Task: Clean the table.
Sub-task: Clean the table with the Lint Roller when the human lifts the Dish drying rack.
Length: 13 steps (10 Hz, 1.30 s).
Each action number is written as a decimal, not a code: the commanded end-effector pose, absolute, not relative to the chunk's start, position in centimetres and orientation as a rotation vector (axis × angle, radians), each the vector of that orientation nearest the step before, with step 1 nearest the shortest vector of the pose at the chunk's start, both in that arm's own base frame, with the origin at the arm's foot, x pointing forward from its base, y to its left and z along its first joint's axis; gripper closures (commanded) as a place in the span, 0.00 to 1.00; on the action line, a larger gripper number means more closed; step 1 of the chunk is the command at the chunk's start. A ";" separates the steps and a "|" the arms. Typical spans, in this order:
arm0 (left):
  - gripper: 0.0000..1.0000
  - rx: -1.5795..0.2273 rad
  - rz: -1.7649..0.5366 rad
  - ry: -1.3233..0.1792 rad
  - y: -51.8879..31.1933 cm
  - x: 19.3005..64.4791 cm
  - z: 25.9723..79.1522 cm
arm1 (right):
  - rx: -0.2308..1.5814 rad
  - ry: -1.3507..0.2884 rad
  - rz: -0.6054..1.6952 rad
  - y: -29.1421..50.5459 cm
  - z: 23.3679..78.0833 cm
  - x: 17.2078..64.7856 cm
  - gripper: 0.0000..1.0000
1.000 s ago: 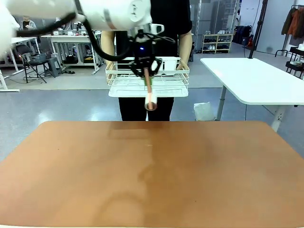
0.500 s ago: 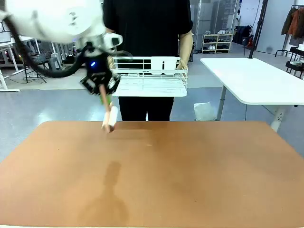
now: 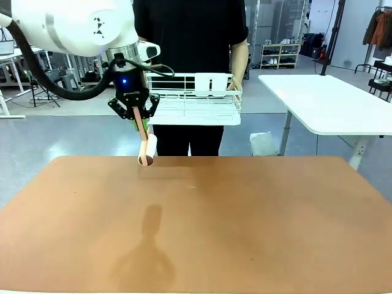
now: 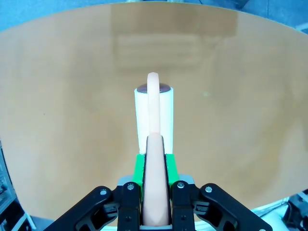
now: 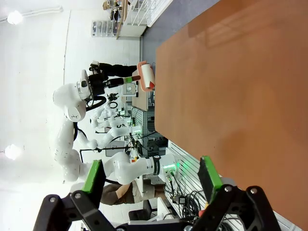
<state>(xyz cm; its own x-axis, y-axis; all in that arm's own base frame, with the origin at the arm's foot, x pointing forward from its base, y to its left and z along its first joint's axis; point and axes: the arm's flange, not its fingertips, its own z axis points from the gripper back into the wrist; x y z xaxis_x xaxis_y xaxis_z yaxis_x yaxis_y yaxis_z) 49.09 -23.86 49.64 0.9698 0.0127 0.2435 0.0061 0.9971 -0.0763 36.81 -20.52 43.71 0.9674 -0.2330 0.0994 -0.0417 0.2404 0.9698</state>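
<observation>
As it hovers, left end effector [image 3: 140, 117] clamps lint roller [image 3: 147, 150].

Table [image 3: 275, 220]: large, matte reddish-brown, leather-like top with rounded corners, level. Surface bare and unbroken from edge to edge; one tiny pale speck near the far edge at centre. A dark shadow lies on the near-left part, and faint reflections show along the far edge.

Lint roller [image 3: 147, 150]: white roll on a pinkish handle, tilted roll-down, raised over the far edge left of centre, handle clamped in the left gripper [image 3: 138, 113].
</observation>
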 end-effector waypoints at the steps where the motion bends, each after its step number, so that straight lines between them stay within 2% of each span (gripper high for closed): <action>1: 0.79 -0.064 0.007 -0.225 -23.6 49.0 49.8 | 1.336 -0.246 -0.133 -20.3 44.0 36.6 0.00; 2: 0.79 -0.077 0.003 -0.246 -23.9 49.1 49.6 | 1.336 -0.246 -0.133 -20.3 44.0 36.6 0.00; 4: 0.79 -0.107 -0.196 -0.260 -17.8 48.8 52.8 | 1.336 -0.246 -0.133 -20.3 44.0 36.6 0.00; 6: 0.79 -0.143 -0.288 -0.235 -11.4 49.2 53.2 | 1.336 -0.246 -0.133 -20.3 44.0 36.6 0.00; 10: 0.79 0.003 -0.098 -0.199 -3.6 48.9 49.6 | 1.336 -0.246 -0.133 -20.3 44.0 36.6 0.00; 13: 0.79 -0.084 0.004 -0.178 -1.4 48.0 48.1 | 1.336 -0.246 -0.133 -20.3 44.0 36.6 0.00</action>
<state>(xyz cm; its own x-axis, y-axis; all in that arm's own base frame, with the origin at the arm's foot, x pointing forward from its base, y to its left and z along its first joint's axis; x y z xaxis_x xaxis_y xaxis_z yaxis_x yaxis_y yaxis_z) 48.66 -0.92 47.60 0.9885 -0.0240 0.1494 0.0318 0.9982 -0.0500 36.80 -20.53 43.72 0.9673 -0.2332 0.0997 -0.0420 0.2405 0.9697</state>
